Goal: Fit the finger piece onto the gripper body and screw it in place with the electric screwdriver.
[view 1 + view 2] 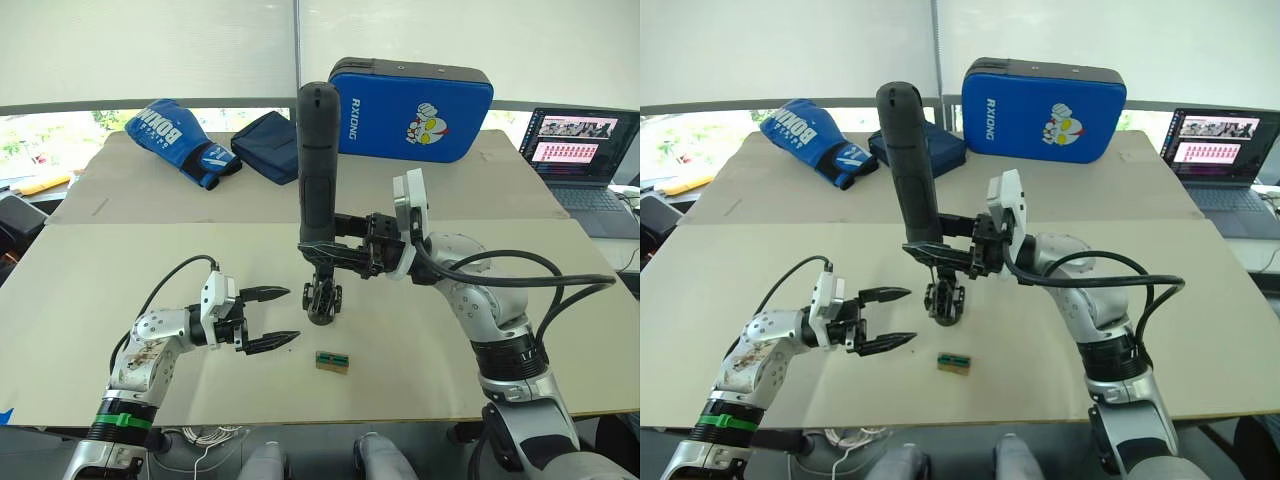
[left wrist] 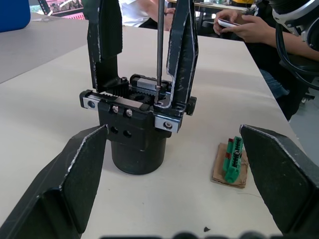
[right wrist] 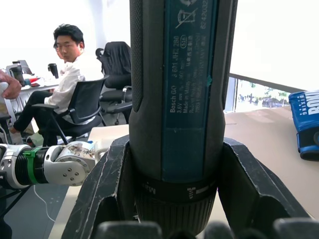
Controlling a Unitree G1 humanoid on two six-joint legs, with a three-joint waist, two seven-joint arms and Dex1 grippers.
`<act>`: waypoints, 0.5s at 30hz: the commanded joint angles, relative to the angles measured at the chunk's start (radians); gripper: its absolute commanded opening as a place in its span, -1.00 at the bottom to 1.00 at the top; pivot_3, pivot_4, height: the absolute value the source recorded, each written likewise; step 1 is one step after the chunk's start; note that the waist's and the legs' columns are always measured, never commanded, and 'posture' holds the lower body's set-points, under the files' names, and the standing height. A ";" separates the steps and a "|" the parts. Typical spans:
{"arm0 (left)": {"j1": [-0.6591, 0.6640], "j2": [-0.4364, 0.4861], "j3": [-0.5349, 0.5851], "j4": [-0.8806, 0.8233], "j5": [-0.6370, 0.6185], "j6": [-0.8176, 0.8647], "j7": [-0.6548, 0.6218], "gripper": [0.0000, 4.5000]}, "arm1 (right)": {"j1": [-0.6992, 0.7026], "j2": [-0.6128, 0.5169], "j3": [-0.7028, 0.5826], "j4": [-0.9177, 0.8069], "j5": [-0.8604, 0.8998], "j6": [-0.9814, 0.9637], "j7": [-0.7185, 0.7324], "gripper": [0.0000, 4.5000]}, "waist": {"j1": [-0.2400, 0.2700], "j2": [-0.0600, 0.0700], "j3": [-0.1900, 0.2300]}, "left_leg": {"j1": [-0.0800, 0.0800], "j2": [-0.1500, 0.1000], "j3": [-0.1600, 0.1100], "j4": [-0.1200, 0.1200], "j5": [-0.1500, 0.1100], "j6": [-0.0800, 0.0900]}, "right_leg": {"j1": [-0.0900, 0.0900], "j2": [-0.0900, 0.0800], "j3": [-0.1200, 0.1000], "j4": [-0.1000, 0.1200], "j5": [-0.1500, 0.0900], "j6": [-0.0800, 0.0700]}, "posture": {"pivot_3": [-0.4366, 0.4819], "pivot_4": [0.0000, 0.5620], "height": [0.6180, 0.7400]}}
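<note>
My right gripper [image 1: 318, 247] is clamped around the lower barrel of the electric screwdriver [image 1: 314, 165], which stands nearly upright, rounded end up, leaning slightly, its long axis running from above the gripper straight down. The thin metal bit [image 2: 159, 45] points down and its tip sits in the top of the gripper body [image 2: 134, 119], directly below my right gripper. The gripper body stands on the table [image 1: 420, 350] with two black finger pieces rising from it; the bit comes down between them, against the base of the finger piece [image 2: 182, 50] on the side nearer the green part.

My left gripper [image 1: 268, 318] hangs spread wide and empty just beside the gripper body, on its left, tips aimed at it without touching.

A small tan block with a green top [image 1: 332, 361] lies on the table just beside the gripper body, nearer me. Well beyond both grippers lie a blue boxing glove [image 1: 180, 140], a dark blue pouch [image 1: 265, 145] and a blue strike pad [image 1: 420, 110]. A laptop [image 1: 580, 150] sits off to the far right.
</note>
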 commanded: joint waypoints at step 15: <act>-0.032 -0.014 -0.026 -0.095 -0.003 0.081 0.063 1.00 | 0.002 0.003 -0.020 -0.054 0.015 0.009 -0.001 -0.15 | -0.007 0.000 0.000 | 0.000 0.000 0.000 0.000 0.000 0.000 | 0.000 0.000 0.000 0.000 0.000 0.000 | -0.05 -0.47 1.00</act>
